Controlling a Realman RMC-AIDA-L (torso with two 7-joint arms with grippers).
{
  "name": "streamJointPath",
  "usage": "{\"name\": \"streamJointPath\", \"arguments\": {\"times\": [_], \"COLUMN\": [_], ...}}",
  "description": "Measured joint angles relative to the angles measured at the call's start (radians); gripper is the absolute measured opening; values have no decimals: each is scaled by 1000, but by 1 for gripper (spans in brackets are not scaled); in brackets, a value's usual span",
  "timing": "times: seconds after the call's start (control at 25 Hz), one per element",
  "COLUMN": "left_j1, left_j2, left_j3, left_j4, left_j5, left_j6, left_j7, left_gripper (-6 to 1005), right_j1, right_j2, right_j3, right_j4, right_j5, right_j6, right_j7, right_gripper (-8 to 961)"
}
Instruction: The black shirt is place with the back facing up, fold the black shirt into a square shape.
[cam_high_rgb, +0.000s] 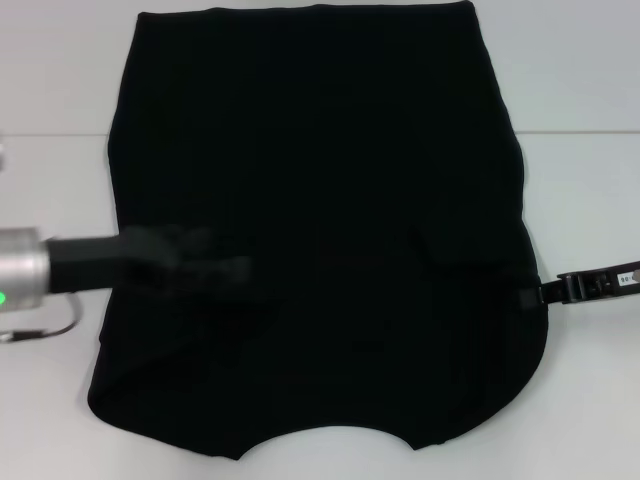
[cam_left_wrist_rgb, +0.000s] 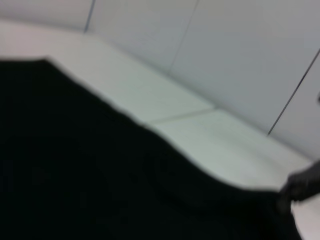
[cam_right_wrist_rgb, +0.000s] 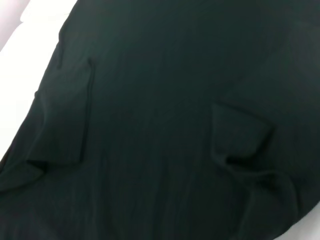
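Jaw opening cannot be told for either gripper, since black fingers are lost against black cloth. From the head camera, the black shirt (cam_high_rgb: 320, 220) is seen spread flat over the middle of the white table (cam_high_rgb: 590, 90), its straight hem at 12 o'clock and its curved neckline at 6 o'clock, with both sleeves folded inward. The left gripper (cam_high_rgb: 215, 268) is reached in from 9 o'clock and lies over the shirt's left part. The right gripper (cam_high_rgb: 535, 292) is placed at the shirt's edge at about 4 o'clock, touching the cloth there.

From the left wrist camera, the black shirt (cam_left_wrist_rgb: 90, 170) is shown across the near half, with the pale table (cam_left_wrist_rgb: 165, 100) and a grey wall (cam_left_wrist_rgb: 240, 55) beyond it; a dark gripper (cam_left_wrist_rgb: 302, 185) is seen at the cloth's far edge.

From the right wrist camera, the black shirt (cam_right_wrist_rgb: 160, 120) fills nearly everything, with a folded sleeve flap (cam_right_wrist_rgb: 70, 115) and a raised crease (cam_right_wrist_rgb: 240, 137) visible.
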Motion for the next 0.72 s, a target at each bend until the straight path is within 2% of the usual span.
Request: {"name": "streamJointPath", "arguments": {"times": [0.12, 0.28, 0.48, 0.72], "left_j1": [34, 70, 87, 95], "left_j2": [-1, -2, 0, -5], "left_j3": [-79, -134, -170, -168], "left_j4": [78, 132, 158, 162], "left_j5": [106, 193, 276, 347], "left_j6": [75, 124, 142, 133], "left_j7": [-22, -10, -7, -5], "left_gripper": [920, 921, 921, 920], "right_j1": [3, 4, -1, -4], "right_j2": [5, 11, 17, 20], "right_j3": [0, 0, 1, 1], "right_j4": [0, 1, 2, 2], "right_j5": [0, 10, 21, 29], "right_j6": [21, 29, 25, 27], "right_j7": [-2, -8, -12, -12], "right_gripper": [36, 36, 36, 35]}}
